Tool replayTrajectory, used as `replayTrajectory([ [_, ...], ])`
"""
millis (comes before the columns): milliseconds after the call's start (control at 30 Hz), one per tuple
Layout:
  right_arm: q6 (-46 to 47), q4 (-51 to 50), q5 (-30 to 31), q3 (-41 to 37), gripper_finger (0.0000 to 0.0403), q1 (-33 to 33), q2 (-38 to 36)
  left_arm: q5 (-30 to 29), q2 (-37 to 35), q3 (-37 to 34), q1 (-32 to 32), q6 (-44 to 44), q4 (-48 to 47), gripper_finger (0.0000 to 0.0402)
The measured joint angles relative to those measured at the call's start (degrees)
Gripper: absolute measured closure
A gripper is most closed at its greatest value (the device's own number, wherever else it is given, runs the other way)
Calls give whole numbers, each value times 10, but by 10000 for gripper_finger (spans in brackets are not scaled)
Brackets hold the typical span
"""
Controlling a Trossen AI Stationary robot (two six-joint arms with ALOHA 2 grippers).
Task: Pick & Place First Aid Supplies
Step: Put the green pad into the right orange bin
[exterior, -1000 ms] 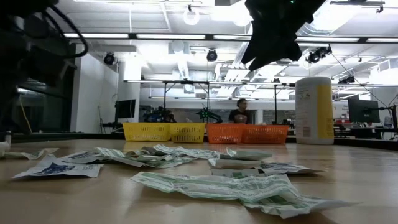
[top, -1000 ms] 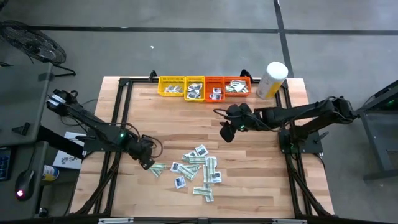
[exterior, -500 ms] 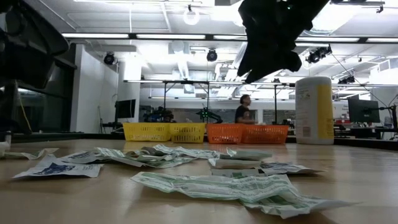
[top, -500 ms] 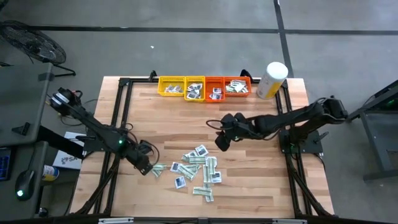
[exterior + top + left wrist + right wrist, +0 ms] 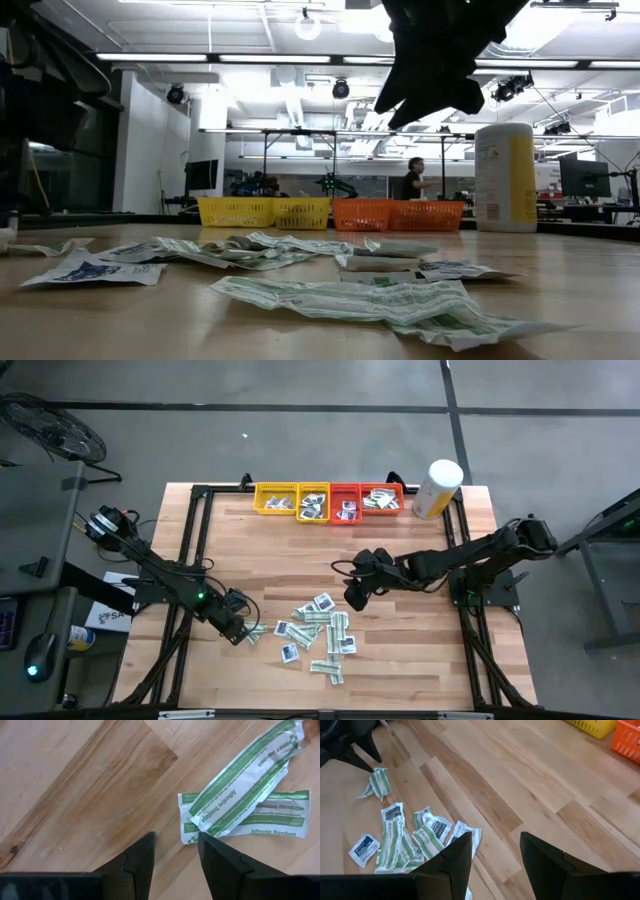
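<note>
The first aid supplies (image 5: 315, 632) lie flat in a loose pile on the wooden table, near its front: white-and-green strips and small white squares with blue centres. Two crossed strips (image 5: 240, 805) lie apart at the pile's left end. My left gripper (image 5: 238, 628) points down over the table just left of those two strips, open, its fingers (image 5: 175, 852) over bare wood. My right gripper (image 5: 355, 592) hangs open above the pile's far right side, slanting down toward it (image 5: 495, 847). Neither gripper holds anything.
Two yellow trays (image 5: 275, 498) and two red-orange trays (image 5: 346, 500) with packets inside stand in a row at the far edge. A white-and-yellow canister (image 5: 437, 488) stands to their right. Bare wood lies between the trays and the pile. A person shows far off in the room behind (image 5: 412, 178).
My left gripper has sunk and moved toward the near edge, closer to the two strips left of the pile. My right gripper has come down and toward the near left, from mid-table to the pile's far right side. The packets lie still.
</note>
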Motion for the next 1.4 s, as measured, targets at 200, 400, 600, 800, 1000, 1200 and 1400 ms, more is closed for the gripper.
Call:
replayTrajectory([
  [200,10,-1,3,0,242,12,0,-5,1,-1,0,0,-3,250],
  [400,20,-1,6,0,242,24,0,-16,2,-2,0,-14,-3,257],
  [600,24,-1,16,0,242,34,0,-23,3,-2,0,-15,-8,301],
  [800,26,-1,30,0,242,41,0,-28,30,1,0,-13,-20,349],
  [1000,26,-1,31,0,242,41,0,-33,22,-1,0,-9,-41,396],
  [1200,26,-1,33,0,242,40,0,-72,-14,18,1,44,-44,400],
  [1400,26,1,41,0,242,40,0,-146,-54,51,1,86,-64,401],
])
